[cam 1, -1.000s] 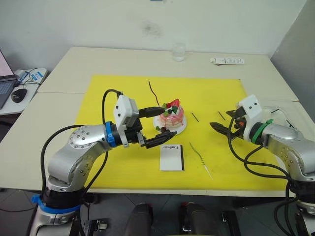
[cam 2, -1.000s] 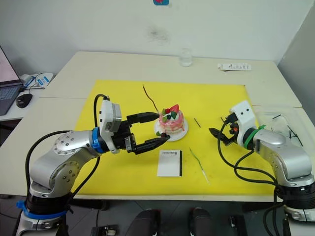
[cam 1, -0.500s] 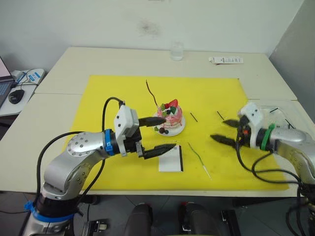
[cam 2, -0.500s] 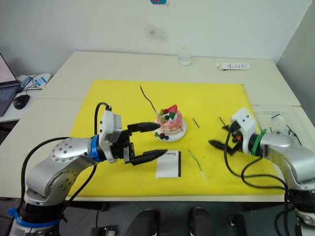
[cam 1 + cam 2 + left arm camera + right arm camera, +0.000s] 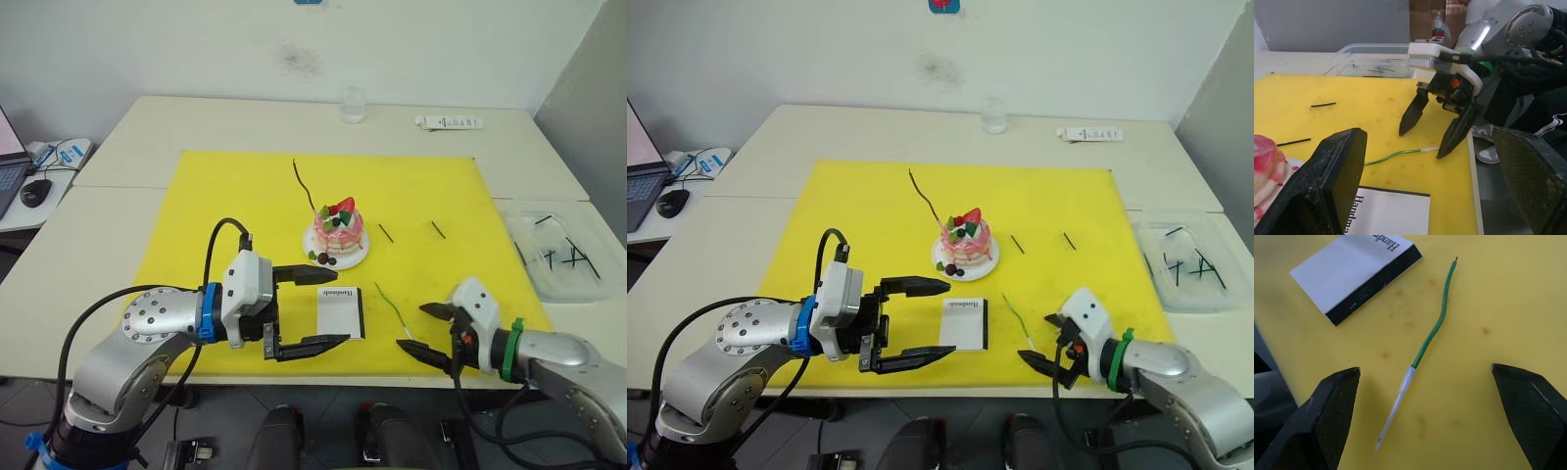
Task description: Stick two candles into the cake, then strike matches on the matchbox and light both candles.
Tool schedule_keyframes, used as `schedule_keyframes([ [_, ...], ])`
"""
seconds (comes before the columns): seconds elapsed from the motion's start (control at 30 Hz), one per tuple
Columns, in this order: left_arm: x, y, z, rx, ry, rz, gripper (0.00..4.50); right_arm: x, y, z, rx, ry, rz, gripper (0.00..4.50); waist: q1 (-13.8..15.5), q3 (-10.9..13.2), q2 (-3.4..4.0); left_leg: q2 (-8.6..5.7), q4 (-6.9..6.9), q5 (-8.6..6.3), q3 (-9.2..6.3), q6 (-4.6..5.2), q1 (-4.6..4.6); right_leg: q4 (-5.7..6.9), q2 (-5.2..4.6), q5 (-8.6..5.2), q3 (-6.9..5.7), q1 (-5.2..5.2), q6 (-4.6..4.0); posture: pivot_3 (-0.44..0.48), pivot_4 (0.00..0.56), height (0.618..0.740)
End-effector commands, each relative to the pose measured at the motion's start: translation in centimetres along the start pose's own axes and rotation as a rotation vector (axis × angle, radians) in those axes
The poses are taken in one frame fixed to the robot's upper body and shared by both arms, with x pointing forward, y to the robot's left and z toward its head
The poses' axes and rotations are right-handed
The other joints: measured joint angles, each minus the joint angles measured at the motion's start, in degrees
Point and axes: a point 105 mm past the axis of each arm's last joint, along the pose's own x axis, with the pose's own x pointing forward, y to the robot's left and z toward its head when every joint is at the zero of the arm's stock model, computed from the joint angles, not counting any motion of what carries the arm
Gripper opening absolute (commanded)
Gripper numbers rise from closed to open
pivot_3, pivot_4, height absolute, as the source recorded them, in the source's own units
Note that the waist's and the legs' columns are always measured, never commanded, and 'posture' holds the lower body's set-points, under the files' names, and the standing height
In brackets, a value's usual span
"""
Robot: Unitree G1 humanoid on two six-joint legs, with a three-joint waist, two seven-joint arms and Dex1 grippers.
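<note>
I take the matchbox [image 5: 341, 312] as my landmark: it lies flat on the yellow mat [image 5: 225, 196], its black edge strip on the side facing my right arm. My left claw [image 5: 315, 308] hangs just beside the box on the opposite side, fingers spread wide and holding nothing — one finger points toward the box's far corner, the other reaches along its near edge without touching it.

On the black-strip side of the box lies the green candle [image 5: 1434, 328], flat on the mat, its white end toward the mat's near edge. My right claw [image 5: 424, 331] sits low just beyond that white end, also spread and empty; in the right wrist view the candle lies between the two fingers, touched by neither.

Beyond the matchbox, close to its far edge, the cake [image 5: 339, 231] stands on its white plate [image 5: 358, 259], with one candle in it. The red-brown candle [image 5: 305, 184] stands up out of the cake, at its left side.

Two matches [image 5: 387, 233] [image 5: 438, 229] lie on the mat beyond the green candle, level with the cake. Off the mat on that same side, well apart from the matchbox, a clear tray [image 5: 563, 257] on the table [image 5: 127, 127] holds more dark sticks.
</note>
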Motion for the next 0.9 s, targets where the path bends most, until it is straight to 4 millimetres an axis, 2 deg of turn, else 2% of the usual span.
schedule_keyframes([
  [0.03,0.1,-0.4,0.7,0.035,-0.009,-0.013,4.48,0.3,0.0,0.2,-0.044,-0.02,-0.074,4.5,0.0,-0.01,-0.02,0.01,-0.01,0.0,-0.01,0.0,-0.01,-0.01,0.01,0.0,0.0,0.0,0.0,0.0,0.15,0.74],
  [0.13,0.2,-0.5,0.8,0.033,-0.009,-0.016,4.5,0.4,-0.6,-0.1,-0.064,-0.003,-0.117,3.86,-0.06,-0.01,-0.02,0.02,-0.02,0.0,0.0,0.0,0.0,-0.01,0.02,-0.01,0.01,-0.01,-0.01,0.0,0.15,0.74],
  [0.27,0.1,-0.4,0.8,0.036,-0.004,-0.019,4.5,0.0,-0.5,-0.8,-0.079,0.039,-0.117,2.42,-0.01,-0.03,-0.03,0.0,0.01,0.0,-0.03,0.0,0.01,0.0,0.02,-0.01,-0.01,0.02,-0.01,0.0,0.15,0.74],
  [0.5,0.5,-0.1,0.8,0.043,-0.016,-0.017,4.5,-0.1,-1.0,-0.1,-0.102,0.033,-0.12,0.04,0.02,-0.05,-0.06,-0.03,0.01,0.0,-0.03,0.0,0.0,-0.02,0.0,-0.01,0.0,0.05,-0.02,0.0,0.15,0.74],
  [0.7,0.6,-0.2,0.7,0.042,-0.024,-0.016,4.5,-0.8,-2.0,0.4,-0.135,0.063,-0.108,0.04,0.02,-0.05,-0.06,-0.03,0.0,0.0,-0.04,0.0,0.0,-0.02,0.01,-0.01,-0.02,0.05,-0.02,0.0,0.15,0.74],
  [0.9,1.3,-0.1,0.5,0.048,-0.043,-0.017,4.5,-3.0,-4.7,1.3,-0.218,0.088,-0.104,0.04,0.1,-0.05,-0.06,-0.1,0.03,0.0,-0.02,0.0,-0.02,-0.05,-0.01,-0.01,0.0,0.06,-0.02,0.0,0.15,0.74],
])
